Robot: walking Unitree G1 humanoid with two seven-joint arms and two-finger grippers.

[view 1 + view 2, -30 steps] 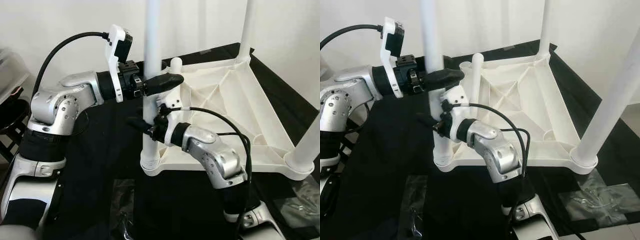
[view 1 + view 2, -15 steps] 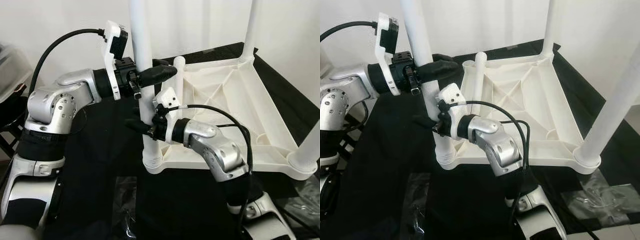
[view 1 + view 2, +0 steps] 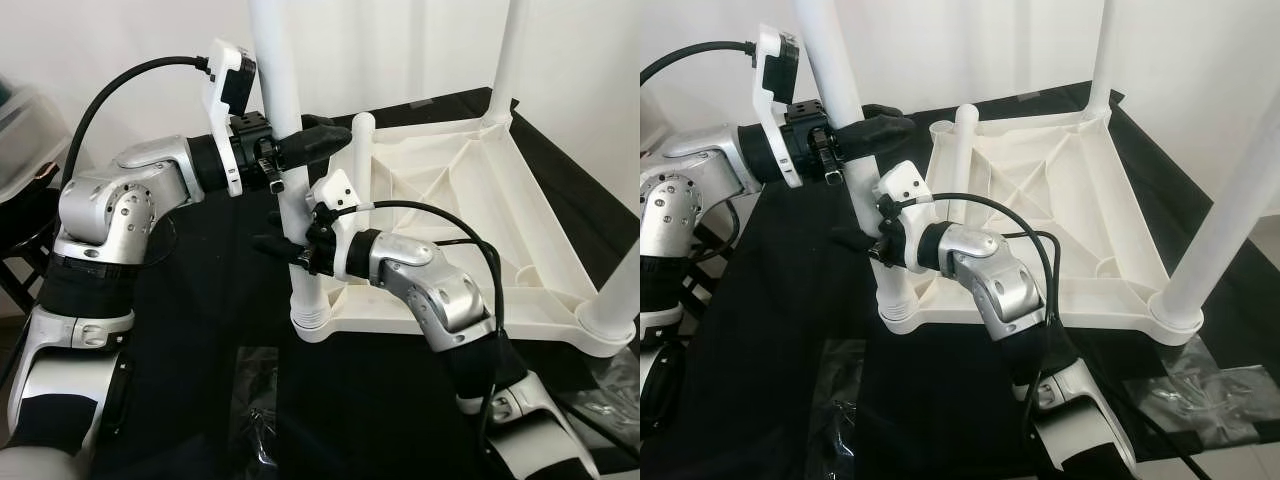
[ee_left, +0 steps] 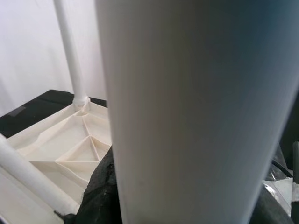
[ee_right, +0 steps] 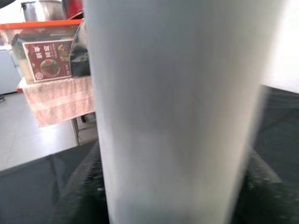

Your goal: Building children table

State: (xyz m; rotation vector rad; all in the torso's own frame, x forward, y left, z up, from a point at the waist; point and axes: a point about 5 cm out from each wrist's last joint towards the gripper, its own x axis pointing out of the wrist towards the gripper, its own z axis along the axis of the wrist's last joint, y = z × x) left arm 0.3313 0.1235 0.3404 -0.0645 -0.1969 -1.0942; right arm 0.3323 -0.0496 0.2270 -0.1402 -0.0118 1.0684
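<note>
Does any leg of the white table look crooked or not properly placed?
Yes. The near-left leg, held by the left gripper and right gripper, leans left from its socket, whereas the far-right leg stands upright.

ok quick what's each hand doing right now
Left hand: closed on the near white table leg, high up.
Right hand: closed on the same leg, lower down, above its socket in the upside-down tabletop.

near leg: top cut off | right gripper fingers: far one hidden behind leg
</note>
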